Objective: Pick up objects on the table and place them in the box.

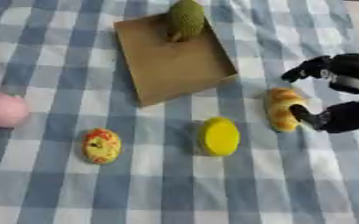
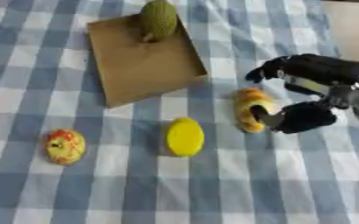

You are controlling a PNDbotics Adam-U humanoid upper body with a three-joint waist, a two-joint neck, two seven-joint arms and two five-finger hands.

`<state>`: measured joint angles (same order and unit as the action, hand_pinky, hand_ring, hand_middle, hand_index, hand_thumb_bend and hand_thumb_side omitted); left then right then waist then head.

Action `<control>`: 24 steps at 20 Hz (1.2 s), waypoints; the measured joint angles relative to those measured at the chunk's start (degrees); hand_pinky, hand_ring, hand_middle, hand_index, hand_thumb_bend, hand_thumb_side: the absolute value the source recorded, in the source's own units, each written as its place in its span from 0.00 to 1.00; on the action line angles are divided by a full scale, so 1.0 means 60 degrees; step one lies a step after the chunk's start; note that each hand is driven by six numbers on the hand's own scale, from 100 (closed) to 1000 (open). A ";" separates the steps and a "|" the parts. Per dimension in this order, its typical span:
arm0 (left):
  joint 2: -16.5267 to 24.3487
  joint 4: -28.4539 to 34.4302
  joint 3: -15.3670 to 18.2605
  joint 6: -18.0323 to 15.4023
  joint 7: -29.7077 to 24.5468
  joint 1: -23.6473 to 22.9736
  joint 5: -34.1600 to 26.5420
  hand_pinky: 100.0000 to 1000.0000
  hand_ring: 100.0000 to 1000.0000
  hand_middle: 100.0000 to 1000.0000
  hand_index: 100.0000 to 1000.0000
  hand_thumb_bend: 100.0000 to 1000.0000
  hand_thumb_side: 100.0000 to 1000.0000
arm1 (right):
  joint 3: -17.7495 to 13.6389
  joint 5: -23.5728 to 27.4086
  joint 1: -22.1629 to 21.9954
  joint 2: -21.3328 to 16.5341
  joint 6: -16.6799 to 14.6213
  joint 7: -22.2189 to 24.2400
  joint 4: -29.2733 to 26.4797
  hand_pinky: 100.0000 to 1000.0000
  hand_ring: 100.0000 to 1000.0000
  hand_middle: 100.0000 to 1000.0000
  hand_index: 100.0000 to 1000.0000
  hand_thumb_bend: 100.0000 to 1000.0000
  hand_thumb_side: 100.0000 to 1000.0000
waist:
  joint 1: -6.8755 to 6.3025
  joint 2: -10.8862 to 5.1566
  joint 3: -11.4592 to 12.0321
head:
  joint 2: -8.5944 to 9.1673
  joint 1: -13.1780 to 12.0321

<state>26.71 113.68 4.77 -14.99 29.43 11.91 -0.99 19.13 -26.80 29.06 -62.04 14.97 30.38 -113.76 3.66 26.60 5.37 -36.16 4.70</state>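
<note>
A golden bread roll (image 2: pixel 248 104) lies on the checked cloth, right of the brown cardboard box (image 1: pixel 175 65). My right hand (image 2: pixel 324 72) reaches in from the right and is open around the roll. Its fingers (image 2: pixel 268 70) are spread above the roll's far end and its thumb (image 2: pixel 290 118) is above the roll's near right side. A green bumpy fruit (image 1: pixel 185 18) sits at the box's far edge. A yellow oval object (image 1: pixel 219 136), a red-and-yellow object (image 1: pixel 101 146) and a pink ball-like object (image 1: pixel 5 110) lie on the cloth. My left hand does not show.
The blue-and-white checked cloth (image 1: pixel 175 192) covers the table. A pale strip (image 2: pixel 355 26) shows at the far right edge.
</note>
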 measured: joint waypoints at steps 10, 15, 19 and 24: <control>-0.0008 0.0000 -0.0009 0.0019 -0.0073 0.0037 0.0000 0.75 0.74 0.71 0.79 0.12 0.54 | 0.0053 -0.0710 0.0023 0.0131 0.0513 0.0405 0.0000 0.79 0.82 0.75 0.87 0.13 0.23 | 0.0000 0.0153 0.0034 | 0.0022 0.0000; -0.0013 0.0000 -0.0056 0.0026 -0.0147 0.0040 0.0000 0.75 0.74 0.71 0.79 0.11 0.54 | 0.0052 -0.0819 0.0018 0.0158 0.0715 0.0299 0.0000 0.76 0.76 0.75 0.87 0.13 0.14 | 0.0000 0.0224 0.0055 | 0.0078 0.0001; -0.0015 0.0000 -0.0059 0.0043 -0.0199 0.0043 0.0000 0.75 0.74 0.71 0.79 0.11 0.54 | 0.0051 -0.0984 0.0010 0.0162 0.0755 0.0183 0.0000 0.74 0.73 0.74 0.86 0.16 0.14 | -0.0002 0.0268 0.0083 | 0.0081 0.0032; -0.0057 0.0000 -0.0064 0.0057 -0.0286 0.0058 0.0000 0.75 0.74 0.71 0.79 0.11 0.54 | 0.0051 -0.1298 -0.0034 0.0213 0.0770 0.0137 0.0000 0.74 0.73 0.74 0.84 0.20 0.17 | -0.0011 0.0296 0.0110 | 0.0084 0.0074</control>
<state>26.36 113.68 4.38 -14.65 27.72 12.26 -0.99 19.44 -34.58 28.86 -60.77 19.59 31.20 -113.76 3.59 28.37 6.03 -35.65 5.14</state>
